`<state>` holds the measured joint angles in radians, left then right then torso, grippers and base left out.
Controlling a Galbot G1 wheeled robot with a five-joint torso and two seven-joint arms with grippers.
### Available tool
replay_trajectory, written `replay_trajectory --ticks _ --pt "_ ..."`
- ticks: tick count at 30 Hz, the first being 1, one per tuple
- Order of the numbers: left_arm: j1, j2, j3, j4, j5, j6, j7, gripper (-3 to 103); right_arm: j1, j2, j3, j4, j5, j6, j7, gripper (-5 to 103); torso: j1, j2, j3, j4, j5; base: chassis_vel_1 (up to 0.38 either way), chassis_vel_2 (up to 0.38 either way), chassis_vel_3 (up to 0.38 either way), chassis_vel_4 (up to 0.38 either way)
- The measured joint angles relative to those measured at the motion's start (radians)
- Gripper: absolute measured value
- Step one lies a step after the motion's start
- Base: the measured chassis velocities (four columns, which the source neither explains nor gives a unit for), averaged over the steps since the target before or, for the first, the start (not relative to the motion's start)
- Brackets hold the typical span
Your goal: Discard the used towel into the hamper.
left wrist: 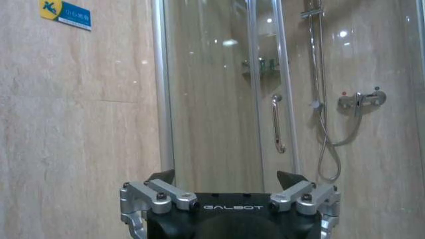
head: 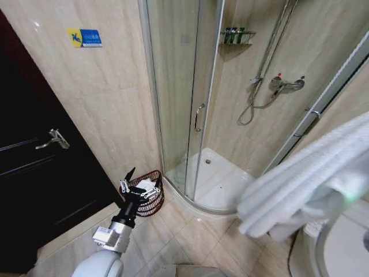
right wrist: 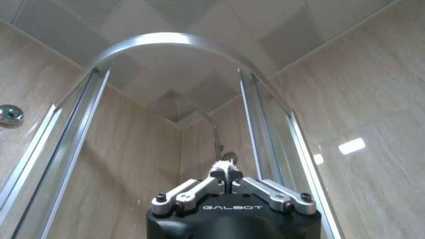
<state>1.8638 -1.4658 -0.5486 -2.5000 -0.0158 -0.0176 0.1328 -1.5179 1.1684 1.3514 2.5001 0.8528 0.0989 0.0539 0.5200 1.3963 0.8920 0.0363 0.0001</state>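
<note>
The towel (head: pixel 300 184) is the big white thing hanging up high on your right side, close to the head camera. It is bunched in thick folds. Its long way runs on a slant, with the low end near the middle of the head view and the high end going off at the right edge.

The hamper (head: pixel 154 199) sits on the floor (head: pixel 190 236), low and to the left. It stands upright in the corner between the dark door (head: pixel 34 173) and the glass shower wall (head: pixel 173 86), with its open mouth facing up. Something white shows inside it, but I cannot tell what.

So from the towel, the hamper is down, to the left and farther away. That gap is what the next move turns on, I think. The towel is well apart from the hamper and has to cross over and come down to that open mouth.

Your right hand (right wrist: pixel 226 175) points up toward the ceiling. Its fingers are pinched tight together, with a bit of white fluff (right wrist: pixel 225 167) caught at the tips. That looks like the towel, so I judge this hand is holding it.

Your left hand (head: pixel 143 183) is much nearer the hamper. It is stretched out level, well above the rim, with its fingers (left wrist: pixel 162 177) spread wide and nothing between them. It faces the shower wall.
</note>
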Motion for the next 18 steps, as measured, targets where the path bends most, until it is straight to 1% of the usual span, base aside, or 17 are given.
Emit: replay_trajectory --ticks 3,8,10,11,14,18 --pt "0.000 0.000 0.000 0.000 0.000 0.000 0.000 100 0.000 -0.001 -0.002 0.000 0.000 0.000 0.000 1 0.000 0.000 0.000 0.0002 0.0000 0.000 0.000 0.000 0.000" --pt "0.000 0.000 0.000 0.000 0.000 0.000 0.000 100 0.003 -0.002 -0.006 0.000 -0.003 0.000 -0.001 1 0.000 0.000 0.000 0.0004 -0.0001 0.082 -0.073 -0.082 0.089" --pt "0.000 0.000 0.000 0.000 0.000 0.000 0.000 100 0.003 -0.001 -0.008 0.000 -0.005 0.000 -0.001 1 0.000 0.000 0.000 0.0004 0.0000 0.109 -0.130 -0.137 0.130" --pt "0.000 0.000 0.000 0.000 0.000 0.000 0.000 100 0.003 0.001 -0.010 0.000 -0.007 0.001 -0.001 1 0.000 0.000 0.000 0.0000 0.0000 0.147 -0.187 -0.165 0.160" --pt "0.000 0.000 0.000 0.000 0.000 0.000 0.000 100 0.004 0.001 -0.015 0.000 -0.009 0.008 -0.005 1 -0.001 0.000 0.000 0.0002 -0.0002 0.165 -0.189 -0.182 0.176" --pt "0.000 0.000 0.000 0.000 0.000 0.000 0.000 100 0.005 0.003 -0.021 0.000 -0.010 0.014 -0.008 1 -0.002 0.000 -0.001 -0.0001 -0.0002 0.143 -0.103 -0.142 0.109"
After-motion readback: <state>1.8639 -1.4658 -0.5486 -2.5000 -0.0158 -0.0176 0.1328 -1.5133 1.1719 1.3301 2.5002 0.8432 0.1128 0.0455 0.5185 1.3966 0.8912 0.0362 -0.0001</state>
